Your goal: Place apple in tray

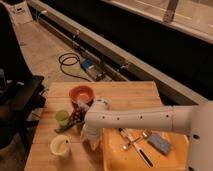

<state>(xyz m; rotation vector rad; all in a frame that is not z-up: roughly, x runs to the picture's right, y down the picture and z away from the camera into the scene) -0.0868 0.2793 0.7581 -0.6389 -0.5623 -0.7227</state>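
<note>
Claw (93,143) low beside the tray's (107,155) left wall, its opening impossible to tell.

The counter (131,94) is pale wood, striped by its plank seams. On it stand an orange-red bowl (81,94), a light green cup (62,117) and a pale yellow cup (60,146). The tray (116,159) is bright yellow and holds a blue sponge (160,144). The arm (142,119) is white, dotted with small dark spots. Its white hand (91,141) hangs over the counter just beside the tray's left rim.
</note>
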